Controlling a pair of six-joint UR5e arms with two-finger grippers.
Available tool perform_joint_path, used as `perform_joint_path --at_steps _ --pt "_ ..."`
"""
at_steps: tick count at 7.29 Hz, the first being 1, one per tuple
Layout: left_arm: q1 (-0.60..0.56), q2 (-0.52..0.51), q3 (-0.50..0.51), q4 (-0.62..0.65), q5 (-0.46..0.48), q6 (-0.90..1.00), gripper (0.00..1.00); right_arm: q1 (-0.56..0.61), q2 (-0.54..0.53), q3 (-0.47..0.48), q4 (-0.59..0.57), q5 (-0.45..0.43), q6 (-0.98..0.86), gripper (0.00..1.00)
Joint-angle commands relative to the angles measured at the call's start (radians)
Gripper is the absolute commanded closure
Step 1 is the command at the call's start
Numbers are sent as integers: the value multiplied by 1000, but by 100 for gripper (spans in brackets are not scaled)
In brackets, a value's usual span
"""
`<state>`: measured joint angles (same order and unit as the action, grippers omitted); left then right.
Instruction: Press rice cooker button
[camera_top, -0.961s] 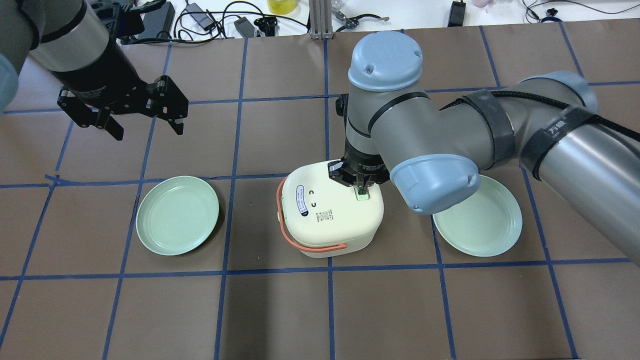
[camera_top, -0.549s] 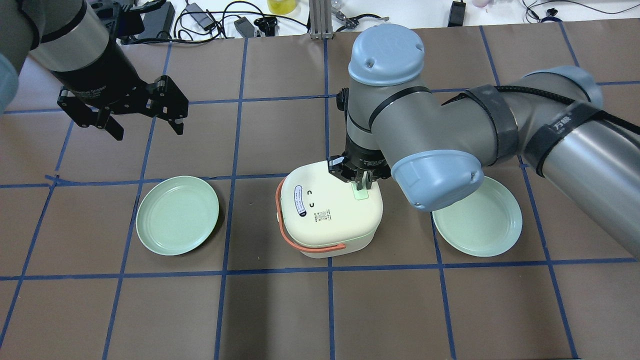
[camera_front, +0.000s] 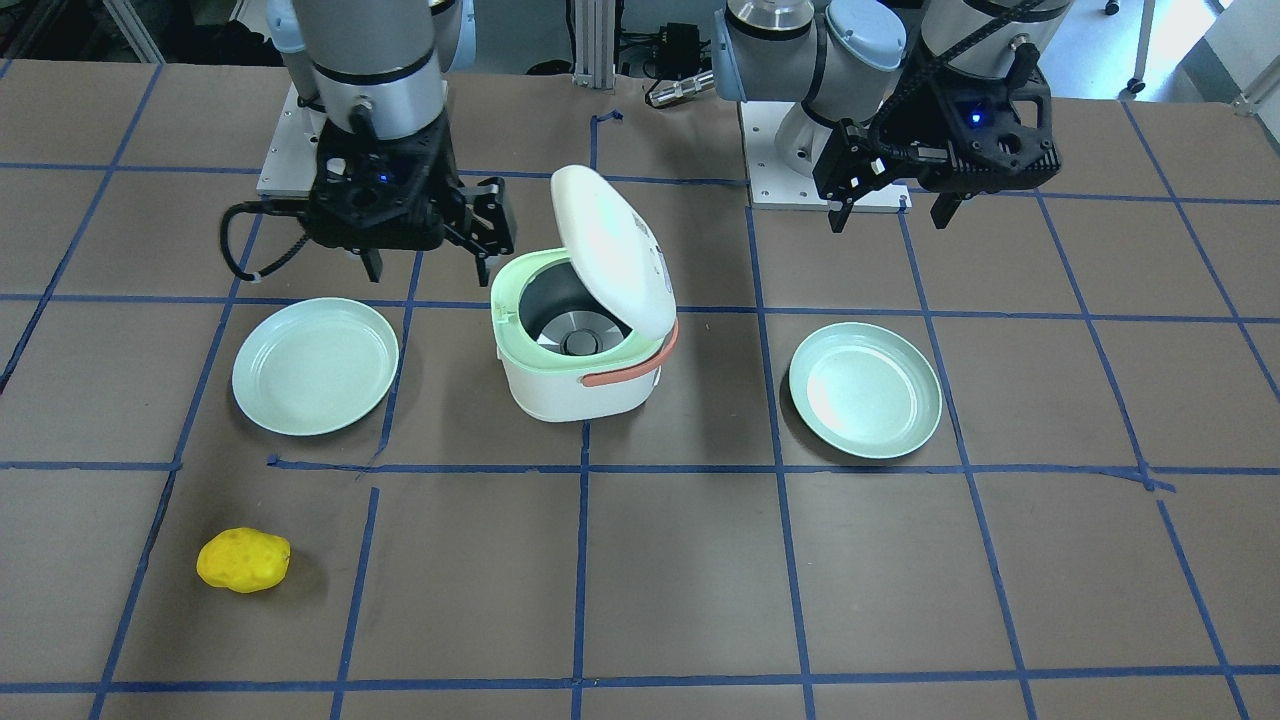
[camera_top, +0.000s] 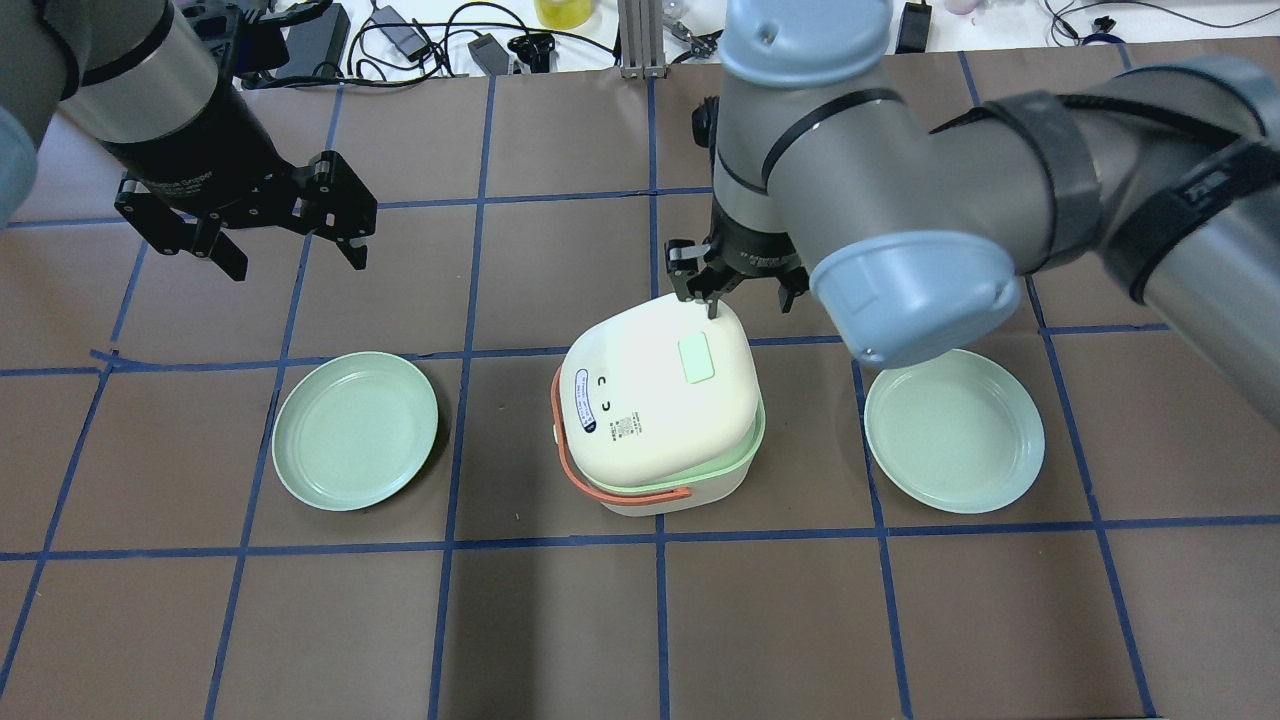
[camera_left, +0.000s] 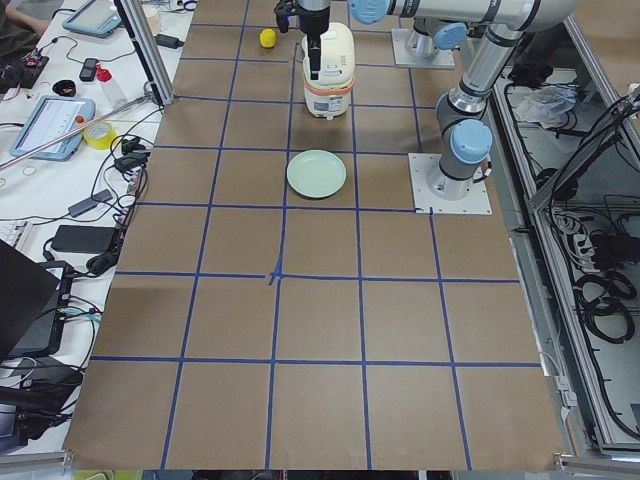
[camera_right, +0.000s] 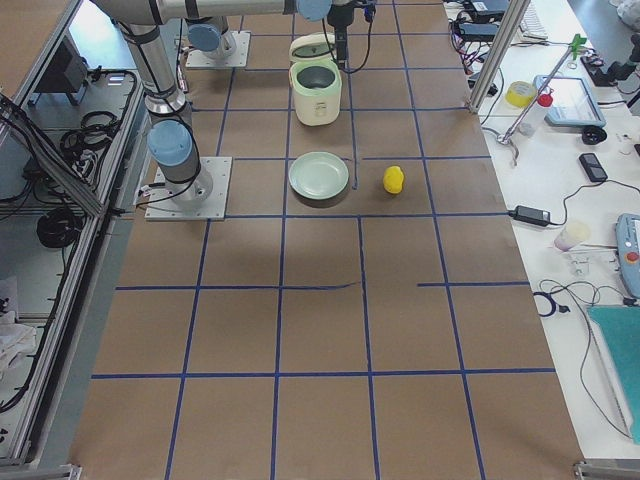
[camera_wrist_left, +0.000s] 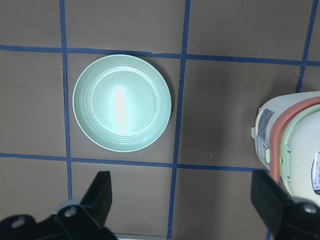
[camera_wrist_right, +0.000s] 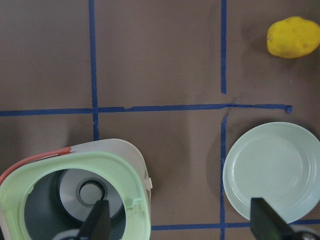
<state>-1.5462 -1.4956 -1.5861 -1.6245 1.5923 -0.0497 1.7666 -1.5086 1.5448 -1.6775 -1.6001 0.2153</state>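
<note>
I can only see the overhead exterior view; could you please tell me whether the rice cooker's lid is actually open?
Observer: Yes. In the front-facing view the lid stands tilted up, well clear of the top of the rice cooker.
Operator: Thank you. Is there anything inside?
Observer: The right wrist view shows only a bare metal floor with a dark ring at its middle.
Operator: Does my view miss anything else?
Observer: A lumpy yellow object lies apart from the plate on the robot's right, towards the operators' side; your view does not show it.
</note>
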Motion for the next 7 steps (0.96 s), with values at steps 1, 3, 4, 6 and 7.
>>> perform_joint_path --at_steps 1,3,4,6,7 --pt "0 0 0 0 0 1 0 -117 -1 -104 106 2 -98 0" --pt "0 0 0 0 0 1 0 -148 -4 -112 113 0 -125 0" --pt "0 0 0 0 0 1 0 -145 -5 -111 113 2 -123 0" --pt "0 0 0 0 0 1 0 -145 -4 -109 111 3 -123 0" --pt "0 0 0 0 0 1 0 -145 -4 -103 101 5 -122 0"
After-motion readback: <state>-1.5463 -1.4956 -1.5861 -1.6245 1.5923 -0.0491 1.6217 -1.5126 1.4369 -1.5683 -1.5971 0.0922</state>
